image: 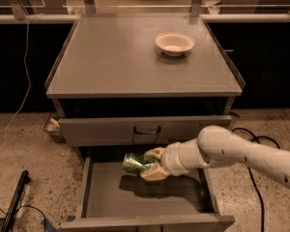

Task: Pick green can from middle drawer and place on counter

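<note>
The green can (134,163) lies on its side in my gripper (149,164), which is shut on it and holds it a little above the floor of the open middle drawer (111,197). Its shadow falls on the drawer floor beneath. My white arm (232,153) reaches in from the right. The grey counter (111,57) is the cabinet top above, beyond the closed upper drawer front.
A white bowl (174,43) sits on the counter at the back right. The upper drawer front with a dark loop handle (146,130) overhangs the back of the open drawer. Cables (246,132) and a dark rod (14,202) lie on the speckled floor.
</note>
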Robot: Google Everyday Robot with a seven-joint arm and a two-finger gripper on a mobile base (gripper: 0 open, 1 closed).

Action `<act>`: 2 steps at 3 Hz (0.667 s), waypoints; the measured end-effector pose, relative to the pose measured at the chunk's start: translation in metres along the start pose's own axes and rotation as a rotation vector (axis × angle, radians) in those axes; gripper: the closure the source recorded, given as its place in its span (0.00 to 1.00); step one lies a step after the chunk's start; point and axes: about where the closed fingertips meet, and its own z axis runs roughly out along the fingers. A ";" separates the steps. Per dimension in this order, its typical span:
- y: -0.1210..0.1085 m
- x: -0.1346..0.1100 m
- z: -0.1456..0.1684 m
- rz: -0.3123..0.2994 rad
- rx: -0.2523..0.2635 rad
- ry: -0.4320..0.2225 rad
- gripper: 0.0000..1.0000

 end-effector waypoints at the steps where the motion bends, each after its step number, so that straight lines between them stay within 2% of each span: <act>1: 0.000 -0.035 -0.043 -0.045 0.012 0.035 1.00; 2: -0.011 -0.068 -0.078 -0.066 0.002 0.063 1.00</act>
